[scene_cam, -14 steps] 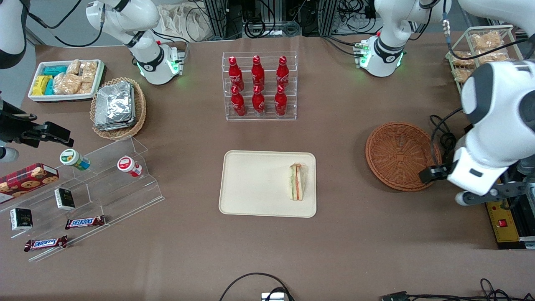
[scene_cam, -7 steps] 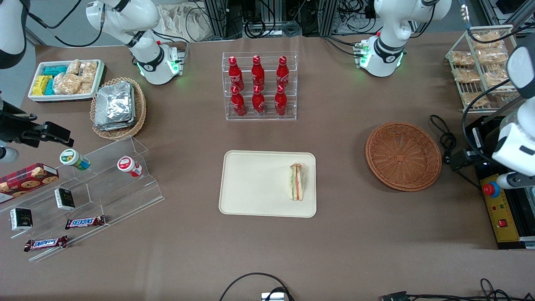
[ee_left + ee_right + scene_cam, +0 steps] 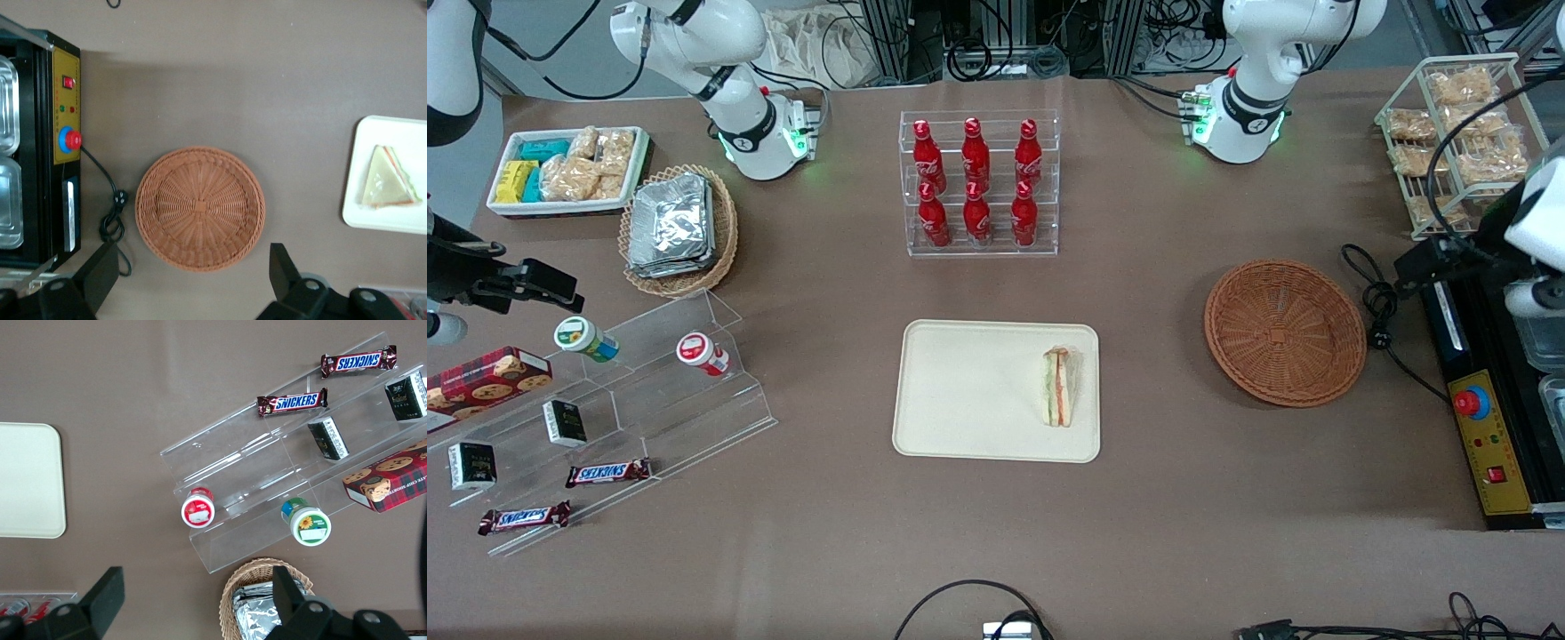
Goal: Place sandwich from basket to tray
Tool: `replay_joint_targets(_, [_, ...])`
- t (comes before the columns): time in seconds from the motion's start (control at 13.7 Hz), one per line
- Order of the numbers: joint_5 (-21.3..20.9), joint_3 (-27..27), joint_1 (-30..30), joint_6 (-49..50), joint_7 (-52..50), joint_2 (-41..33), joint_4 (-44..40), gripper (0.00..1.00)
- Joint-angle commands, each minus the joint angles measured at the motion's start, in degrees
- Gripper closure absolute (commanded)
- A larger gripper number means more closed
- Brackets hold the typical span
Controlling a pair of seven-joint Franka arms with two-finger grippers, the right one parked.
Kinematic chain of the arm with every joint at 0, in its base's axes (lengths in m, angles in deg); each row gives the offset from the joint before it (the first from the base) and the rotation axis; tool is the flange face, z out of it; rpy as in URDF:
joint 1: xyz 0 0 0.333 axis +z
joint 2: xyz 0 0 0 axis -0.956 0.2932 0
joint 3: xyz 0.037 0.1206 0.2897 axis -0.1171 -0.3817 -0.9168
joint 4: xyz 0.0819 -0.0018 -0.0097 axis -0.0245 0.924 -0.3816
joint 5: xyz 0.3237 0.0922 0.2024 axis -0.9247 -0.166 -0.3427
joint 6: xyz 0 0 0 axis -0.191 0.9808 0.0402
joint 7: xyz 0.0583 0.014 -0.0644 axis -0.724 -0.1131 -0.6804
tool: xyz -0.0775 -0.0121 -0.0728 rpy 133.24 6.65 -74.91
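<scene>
A broad bench (image 3: 1209, 533) covered in plain brown sheeting fills nearly the whole front view, lit evenly from above with only soft shadows. Past its edge farthest from the front camera runs a strip of grey floor (image 3: 578, 67) crowded with black cables (image 3: 996, 53) and dark metal framing (image 3: 907, 36) (a pale crumpled bag (image 3: 818, 44) lies among them). At the working arm's end stands a black machine with a yellow control panel (image 3: 1489, 444) bearing a red button on a blue ring; its black cord (image 3: 1374, 302) coils on the brown sheeting. More black cable loops (image 3: 969, 604) over the bench edge nearest the front camera.
</scene>
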Motion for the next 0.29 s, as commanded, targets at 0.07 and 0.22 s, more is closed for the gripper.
replay_joint_targets(0.07, [1.2, 1.3, 1.8, 0.7, 2.6, -4.6, 4.7, 0.0])
replay_joint_targets(0.22, [1.1, 1.4, 1.6, 1.9, 2.6, -3.5, 4.3, 0.0])
